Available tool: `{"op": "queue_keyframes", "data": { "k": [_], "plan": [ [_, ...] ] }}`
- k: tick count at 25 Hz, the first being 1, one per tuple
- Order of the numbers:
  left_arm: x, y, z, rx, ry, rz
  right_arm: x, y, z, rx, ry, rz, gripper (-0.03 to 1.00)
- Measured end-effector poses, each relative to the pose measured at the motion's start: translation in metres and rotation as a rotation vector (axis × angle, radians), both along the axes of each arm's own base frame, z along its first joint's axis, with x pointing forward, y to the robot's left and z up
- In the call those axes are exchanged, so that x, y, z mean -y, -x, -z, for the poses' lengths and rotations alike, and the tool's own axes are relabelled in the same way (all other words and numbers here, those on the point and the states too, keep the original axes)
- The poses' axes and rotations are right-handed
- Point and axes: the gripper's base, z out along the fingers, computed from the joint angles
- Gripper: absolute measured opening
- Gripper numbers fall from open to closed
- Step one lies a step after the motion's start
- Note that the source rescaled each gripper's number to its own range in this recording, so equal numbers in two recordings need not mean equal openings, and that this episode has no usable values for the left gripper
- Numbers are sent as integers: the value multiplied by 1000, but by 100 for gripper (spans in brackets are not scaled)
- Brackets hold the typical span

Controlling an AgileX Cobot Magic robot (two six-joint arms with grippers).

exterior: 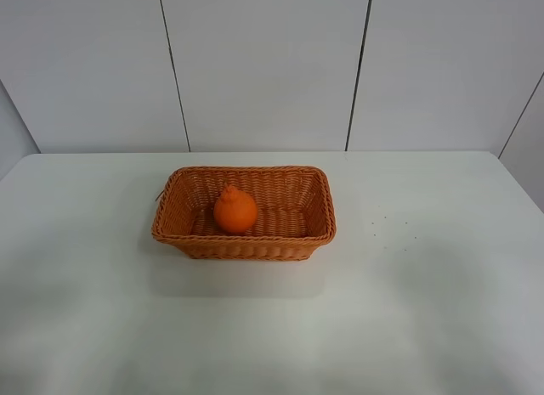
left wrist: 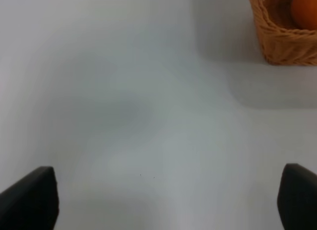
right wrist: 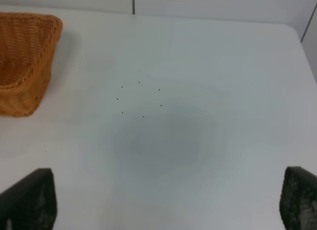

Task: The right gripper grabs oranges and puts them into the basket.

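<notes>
The orange [exterior: 235,211], with its knobbed top up, sits inside the wicker basket [exterior: 316,184], left of the basket's middle. The basket stands near the back edge of the white table, a little left of centre. Neither arm shows in the exterior high view. In the right wrist view the right gripper [right wrist: 166,203] is open and empty over bare table, with a corner of the basket [right wrist: 22,67] off to one side. In the left wrist view the left gripper [left wrist: 166,200] is open and empty; a basket corner [left wrist: 282,37] and part of the orange [left wrist: 304,10] show at the frame edge.
The white table [exterior: 425,284] runs to a grey panelled wall [exterior: 263,64] at the back. Several tiny dark specks [exterior: 391,225] mark the tabletop right of the basket; they also show in the right wrist view [right wrist: 141,96].
</notes>
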Motion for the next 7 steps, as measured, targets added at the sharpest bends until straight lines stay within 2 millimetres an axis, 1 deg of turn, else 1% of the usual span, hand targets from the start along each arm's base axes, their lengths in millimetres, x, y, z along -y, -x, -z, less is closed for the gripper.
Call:
{"op": "queue_keyframes", "data": {
  "k": [7],
  "plan": [
    [0, 0, 0, 0, 0, 0, 0, 0, 0, 1, 0, 0, 100]
  ]
}}
